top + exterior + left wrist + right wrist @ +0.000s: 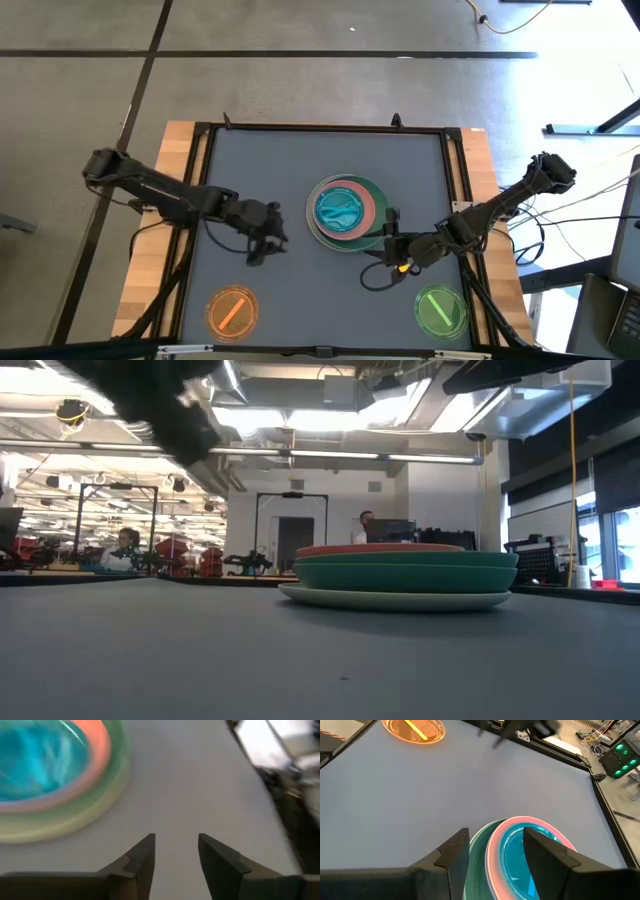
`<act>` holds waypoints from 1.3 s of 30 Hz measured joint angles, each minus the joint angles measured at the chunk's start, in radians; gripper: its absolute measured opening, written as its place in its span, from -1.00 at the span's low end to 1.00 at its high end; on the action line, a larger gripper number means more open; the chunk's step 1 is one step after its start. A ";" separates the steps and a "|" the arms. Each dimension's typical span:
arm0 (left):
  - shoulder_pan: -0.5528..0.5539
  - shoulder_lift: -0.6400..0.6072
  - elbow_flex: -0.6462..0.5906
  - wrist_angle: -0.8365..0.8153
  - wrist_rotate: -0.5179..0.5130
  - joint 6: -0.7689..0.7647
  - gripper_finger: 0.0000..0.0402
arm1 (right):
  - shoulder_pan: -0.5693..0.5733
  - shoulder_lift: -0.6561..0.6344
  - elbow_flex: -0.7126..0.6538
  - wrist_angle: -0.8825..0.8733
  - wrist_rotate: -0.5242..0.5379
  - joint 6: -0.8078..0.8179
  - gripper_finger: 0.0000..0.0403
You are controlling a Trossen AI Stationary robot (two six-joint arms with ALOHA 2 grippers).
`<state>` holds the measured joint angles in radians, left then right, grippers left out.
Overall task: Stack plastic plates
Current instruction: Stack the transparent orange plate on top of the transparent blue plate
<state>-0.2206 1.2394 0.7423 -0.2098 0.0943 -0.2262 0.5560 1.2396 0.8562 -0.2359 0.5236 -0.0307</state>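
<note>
Grey and matte, the bench (pixel 270 160) has a smooth flat top inside a thin dark frame, with pale wooden strips showing along its left and right sides. Right of the middle stands the stack of plastic plates (pixel 346 211): a cream-white plate (pixel 400 599) at the bottom, a wider-looking green plate (pixel 405 573) on it, then a pink plate (pixel 496 840), and on top a small translucent teal plate (pixel 342 208) with a shiny, wavy surface. All are round with low, rounded rims, and their edges lie offset from one another. At the near left corner lies an orange plate (pixel 231 310), glossy and see-through, and at the near right corner a lime green plate (pixel 441 309) of the same kind; both are well apart from the stack and close to the near edge of the frame. The left hand (pixel 266 238) hangs over bare surface to the left of the stack, its two dark wedge-shaped fingers (pixel 142 857) spread with a gap between them and nothing in it. The right hand (pixel 390 232) is just beside the near right rim of the stack, its fingers (pixel 452 851) also spread and holding nothing. Wide free surface remains on the far and left parts of the bench.
</note>
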 joint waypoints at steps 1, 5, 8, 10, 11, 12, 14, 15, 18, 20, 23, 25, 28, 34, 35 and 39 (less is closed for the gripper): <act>-0.012 -0.006 0.000 -0.024 0.029 -0.021 -0.29 | 0.000 0.000 0.000 0.001 0.000 0.000 -0.11; -0.066 -0.001 0.000 -0.139 0.139 -0.113 -0.31 | 0.000 0.000 0.000 0.002 0.000 0.000 -0.11; -0.114 0.018 0.000 -0.218 0.185 -0.191 -0.33 | 0.000 0.000 0.000 0.002 0.000 0.000 -0.11; -0.149 0.032 0.000 -0.252 0.196 -0.238 -0.34 | 0.000 0.000 0.000 0.002 0.000 0.000 -0.11; -0.169 0.038 0.000 -0.262 0.201 -0.257 -0.34 | 0.000 0.000 0.000 0.002 0.000 0.000 -0.11; -0.189 0.046 0.000 -0.271 0.205 -0.271 -0.35 | 0.000 0.000 0.000 0.002 0.000 0.000 -0.11; -0.225 0.065 0.000 -0.271 0.210 -0.295 -0.36 | 0.000 0.000 0.000 0.002 0.000 0.000 -0.11; -0.244 0.076 0.000 -0.271 0.210 -0.297 -0.36 | 0.000 0.000 0.000 0.002 0.000 0.000 -0.11; -0.286 0.115 0.000 -0.277 0.201 -0.297 -0.37 | 0.000 0.000 0.000 0.002 0.000 0.000 -0.11; -0.304 0.147 0.000 -0.285 0.185 -0.296 -0.37 | 0.000 0.000 0.000 0.002 0.000 0.000 -0.11; -0.319 0.191 0.000 -0.283 0.161 -0.296 -0.37 | 0.000 0.000 0.000 0.002 0.000 0.000 -0.11; -0.325 0.225 0.000 -0.284 0.155 -0.297 -0.37 | 0.000 0.000 0.000 0.001 0.000 0.000 -0.11; -0.331 0.268 0.000 -0.284 0.161 -0.318 -0.37 | 0.000 0.000 0.000 0.001 0.000 0.000 -0.11; -0.338 0.331 0.000 -0.267 0.271 -0.344 -0.37 | 0.000 0.000 0.000 0.001 0.000 0.000 -0.11; -0.341 0.337 0.000 -0.268 0.275 -0.343 -0.37 | 0.000 0.000 0.000 0.001 0.000 0.000 -0.11; -0.345 0.351 0.002 -0.268 0.273 -0.342 -0.37 | 0.000 0.000 0.000 0.001 0.000 0.000 -0.11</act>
<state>-0.5655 1.5906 0.7441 -0.4774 0.3676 -0.5683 0.5559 1.2396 0.8562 -0.2347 0.5240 -0.0311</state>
